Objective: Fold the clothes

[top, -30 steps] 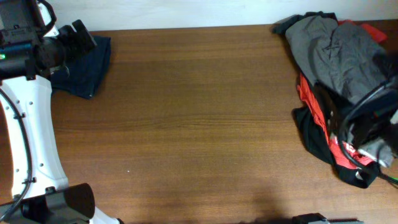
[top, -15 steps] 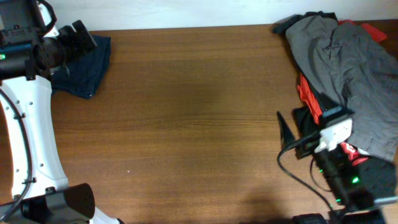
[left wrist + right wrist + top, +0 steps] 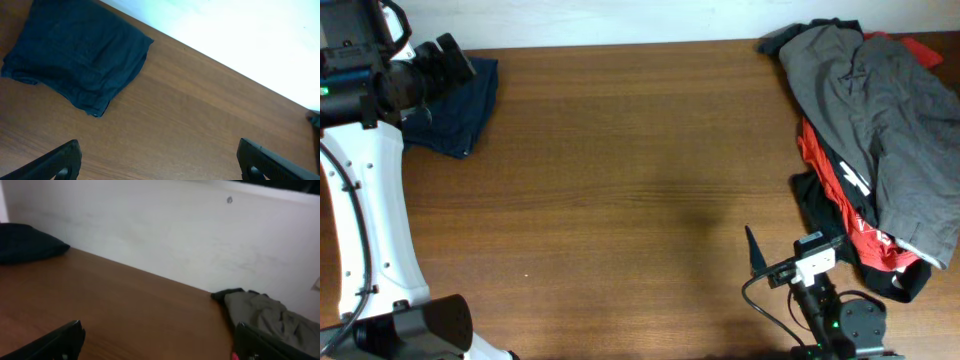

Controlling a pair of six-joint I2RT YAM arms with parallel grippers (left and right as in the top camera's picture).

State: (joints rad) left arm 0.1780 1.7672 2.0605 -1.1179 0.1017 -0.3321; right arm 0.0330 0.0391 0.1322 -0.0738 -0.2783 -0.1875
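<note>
Wooden surface [image 3: 620,200]: navy shorts [image 3: 75,60] appear folded at the far corner. Left pincer [image 3: 157,150] and right pincer [image 3: 157,330] gape wide, empty. Recommend lifting straight clear, avoiding snags.

A brown wood-grain table [image 3: 640,180] with slight sheen is seen; the shorts [image 3: 75,60] are shown as matt navy cloth, the grey garment [image 3: 880,110] as smooth fabric.

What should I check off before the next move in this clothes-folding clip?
1. Navy shorts lie as a compact folded bundle at the table's far left: ok.
2. Left gripper open, holding nothing: ok.
3. Right gripper open, holding nothing: ok.
4. Grey garment piled on red-and-black garments, apart from the shorts: ok.
5. Fold edges aligned underneath: cannot tell.
</note>
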